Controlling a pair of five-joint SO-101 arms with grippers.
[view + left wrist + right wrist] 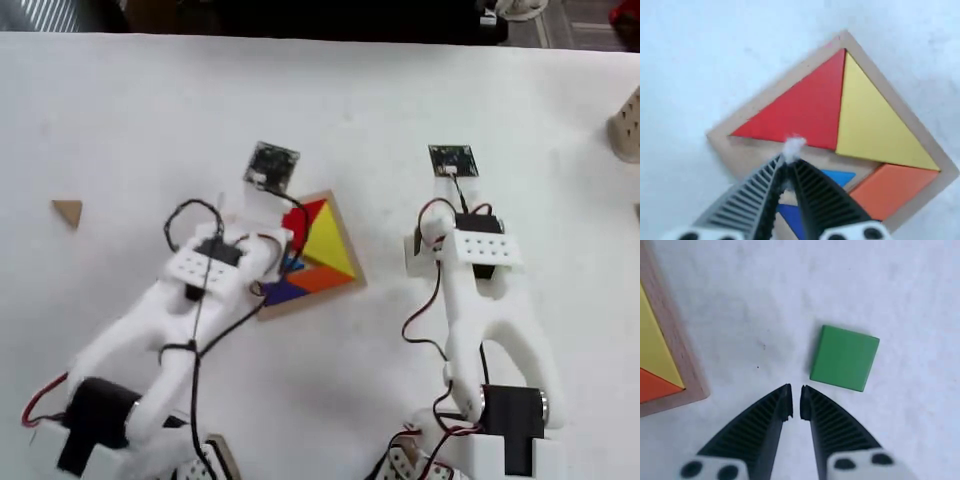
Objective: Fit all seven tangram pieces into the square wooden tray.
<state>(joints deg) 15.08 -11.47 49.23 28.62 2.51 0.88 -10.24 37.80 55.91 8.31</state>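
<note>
The square wooden tray (pixel 351 252) lies between the two arms. It holds a red triangle (pixel 800 107), a yellow triangle (pixel 870 120), an orange piece (pixel 890 187) and blue pieces (pixel 837 177). My left gripper (pixel 789 161) hangs shut just above the tray, by one of the red triangle's short edges, with a white speck at its tip. A green square (pixel 845 357) lies flat on the table outside the tray (pixel 675 360). My right gripper (pixel 795 402) is shut on nothing, just short of the square's near corner.
In the high view the left arm (pixel 215 262) covers part of the tray. A small tan triangle (pixel 67 212) lies far off at the left. A wooden object (pixel 626 125) stands at the right edge. Bare white table surrounds the tray.
</note>
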